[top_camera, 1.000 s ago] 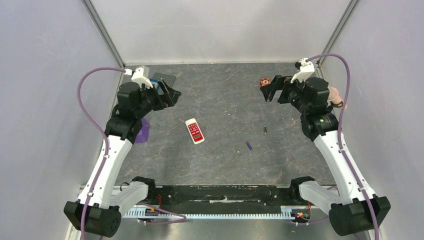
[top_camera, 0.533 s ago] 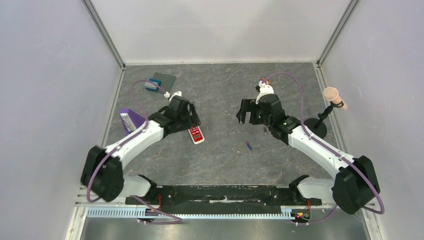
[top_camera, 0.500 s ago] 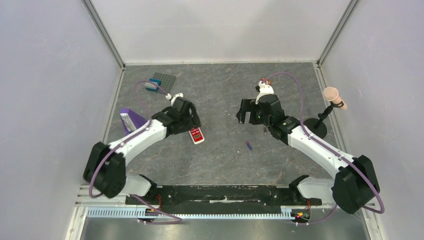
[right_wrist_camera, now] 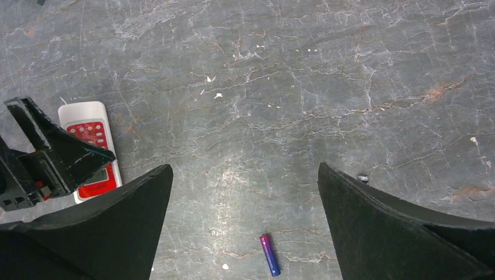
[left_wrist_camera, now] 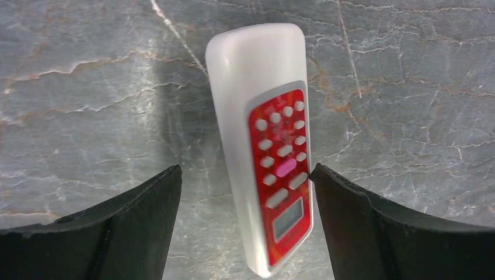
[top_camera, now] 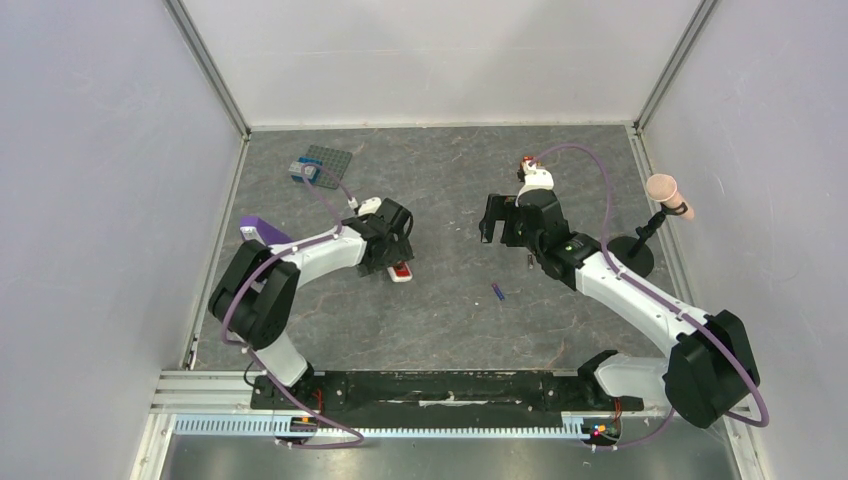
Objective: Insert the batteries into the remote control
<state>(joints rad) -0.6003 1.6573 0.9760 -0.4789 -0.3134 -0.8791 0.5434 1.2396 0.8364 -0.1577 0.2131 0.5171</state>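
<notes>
The step in hand looks like picking up the remote control (left_wrist_camera: 262, 151), with no battery loaded yet. The left jaws are spread and straddle the remote, which lies face up on the worktop (top_camera: 450, 180) between them. Its red button panel sits closer to the right-hand pad, which seems to be just at its edge, while the other pad stands apart. The right jaws are spread wide and hover above the worktop, holding nothing. The bluish-purple battery (right_wrist_camera: 269, 254) lies loose between them. What seems to be the end of the dark battery (right_wrist_camera: 362, 177) peeks out beside one pad. Next, I judge, the left jaws should close squarely on the remote's long sides. They would then need to turn it over, since the battery bay is presumably on the back.
</notes>
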